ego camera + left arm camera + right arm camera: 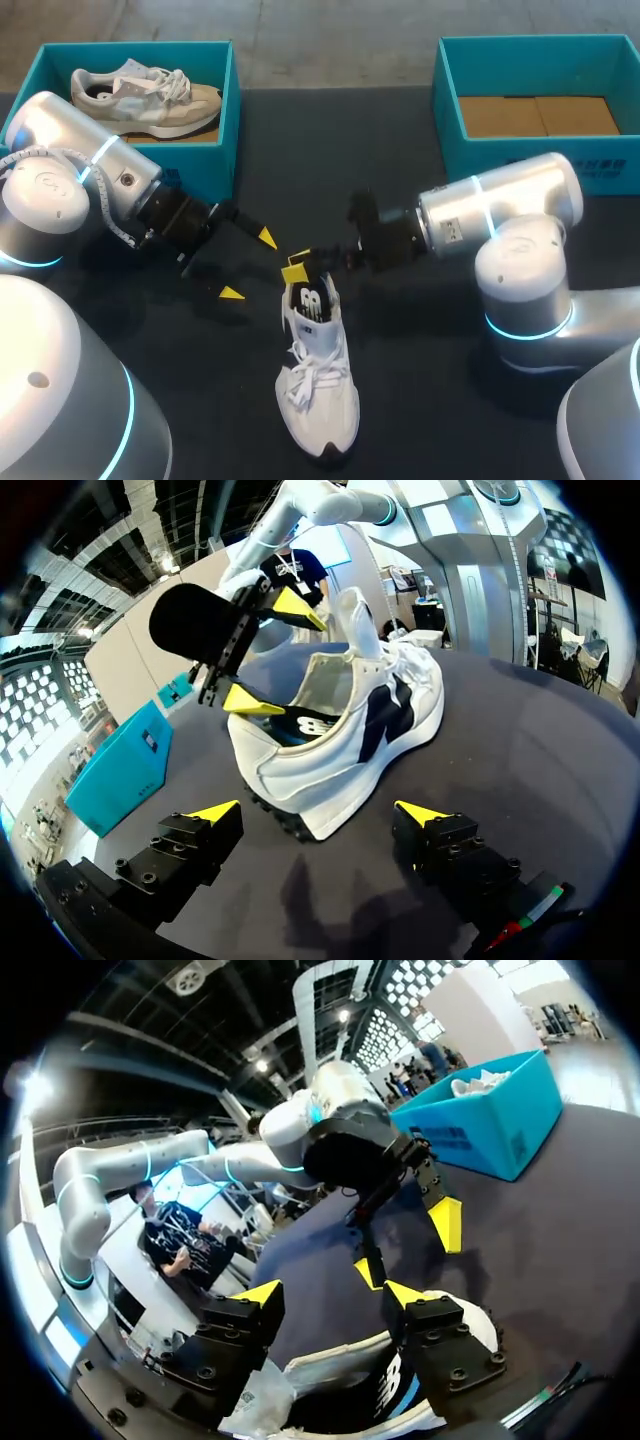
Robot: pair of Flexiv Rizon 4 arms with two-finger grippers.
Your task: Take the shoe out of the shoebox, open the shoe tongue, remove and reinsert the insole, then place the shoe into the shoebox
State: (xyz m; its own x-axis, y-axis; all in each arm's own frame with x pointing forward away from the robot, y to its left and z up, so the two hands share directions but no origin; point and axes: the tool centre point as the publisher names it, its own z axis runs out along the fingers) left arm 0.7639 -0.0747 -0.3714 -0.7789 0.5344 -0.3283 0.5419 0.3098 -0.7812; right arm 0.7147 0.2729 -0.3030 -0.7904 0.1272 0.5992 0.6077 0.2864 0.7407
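1. The white shoe [318,385] stood sole-down on the dark table [430,420], outside both boxes, with its toe toward the near edge and its heel away. It had white laces and a dark mark on its side (in the left wrist view the tongue stood up above the open collar).
2. The left shoebox [228,110], teal, held a second shoe [150,95], beige and white. The right shoebox [448,90], also teal, showed a bare cardboard floor.
3. The right arm reached in past the middle, with the right gripper [297,266] at the shoe's heel. Its fingers stood apart, one yellow tip at the heel collar and the other raised above it, clamping nothing.
4. The left arm lay low. The left gripper [249,265] was just beside the heel and apart from it, its jaws wide and holding nothing.
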